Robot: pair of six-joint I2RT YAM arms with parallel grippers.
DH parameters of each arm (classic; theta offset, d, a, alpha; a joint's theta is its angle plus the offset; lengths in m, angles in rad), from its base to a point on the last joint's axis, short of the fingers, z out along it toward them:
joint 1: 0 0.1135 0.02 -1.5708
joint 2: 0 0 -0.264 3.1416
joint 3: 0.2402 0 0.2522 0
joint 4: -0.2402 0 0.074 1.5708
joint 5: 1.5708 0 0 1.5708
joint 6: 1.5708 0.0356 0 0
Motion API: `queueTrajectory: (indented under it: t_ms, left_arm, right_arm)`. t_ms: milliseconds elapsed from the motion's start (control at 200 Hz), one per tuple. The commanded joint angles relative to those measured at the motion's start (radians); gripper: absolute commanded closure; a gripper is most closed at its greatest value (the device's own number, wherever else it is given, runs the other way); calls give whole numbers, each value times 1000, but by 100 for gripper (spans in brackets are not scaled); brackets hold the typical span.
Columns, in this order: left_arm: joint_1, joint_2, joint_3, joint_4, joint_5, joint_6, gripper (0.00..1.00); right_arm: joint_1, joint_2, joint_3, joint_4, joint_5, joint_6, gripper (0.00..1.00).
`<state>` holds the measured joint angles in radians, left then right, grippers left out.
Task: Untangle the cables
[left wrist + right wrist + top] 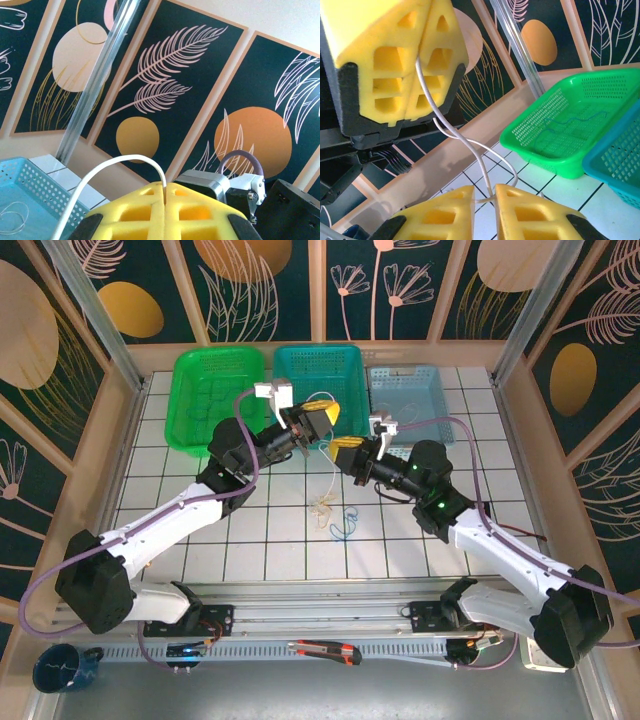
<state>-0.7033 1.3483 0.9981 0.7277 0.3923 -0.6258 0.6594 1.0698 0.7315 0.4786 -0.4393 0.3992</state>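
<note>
The left gripper point(323, 415) hung above the white tiled table point(190, 540) in front of the baskets, its yellow foam fingers point(130, 210) pressed together on a white cable point(102, 170). In the left wrist view that cable arched up out of the seam between the fingers and fell away to the lower left. Just beside it, to its right in the top view, the right gripper point(349, 447) faced it. In the right wrist view the right gripper point(485, 197) had its yellow fingers point(437, 215) slightly parted, the gap wider than the white cable point(465, 145) that passed through it. From there the cable rose in a loose curl to the left gripper point(420, 50), which was clamped on it, so one short length hung between the two grippers. Below them, on the tiles near the table's middle, lay the loose cables point(335, 518): a pale tan clump touching a blue loop, with a thin pale strand rising from them toward the grippers. At the far edge three baskets stood side by side. The green basket point(545, 145) on the left held a thin dark wavy cable point(570, 121). The teal basket point(355, 365) stood in the middle. The light blue basket point(30, 180) on the right had a thin pale wire point(12, 217) looped on its floor.
</note>
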Motion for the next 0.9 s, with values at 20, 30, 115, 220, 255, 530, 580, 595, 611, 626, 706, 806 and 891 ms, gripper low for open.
queueTrajectory:
  t_ms: [20,30,115,220,255,530,580,595,611,626,706,806,891]
  left_arm:
    - [-3,7,24,25,23,-18,100]
    - [-3,9,24,25,23,-18,100]
    - [-3,11,26,28,26,-22,100]
    - [-3,11,27,35,32,-32,100]
    - [-4,14,27,36,34,-35,100]
    - [-4,17,25,35,46,-46,100]
    - [-4,16,24,36,49,-49,100]
    - [-4,16,24,36,49,-49,100]
    - [-3,16,24,36,49,-49,100]
    - [-4,16,24,36,48,-49,100]
    - [-3,17,26,36,49,-52,100]
    - [-3,17,27,35,49,-49,100]
    - [-4,18,30,30,47,-46,100]
  right_arm:
    - [10,-10,26,60,-1,-3,79]
    - [10,-11,26,61,-1,-3,78]
    - [11,-5,27,61,7,0,76]
    - [11,19,38,86,13,7,76]
    - [11,32,46,93,14,9,76]
    - [11,110,91,129,14,21,94]
    - [10,114,94,127,16,23,100]
    - [11,115,94,128,15,23,100]
    - [10,115,95,130,14,23,100]
    - [10,116,95,132,14,25,100]
    - [11,112,92,132,19,26,100]
    - [10,103,83,131,27,25,100]
    - [10,93,75,133,16,20,100]
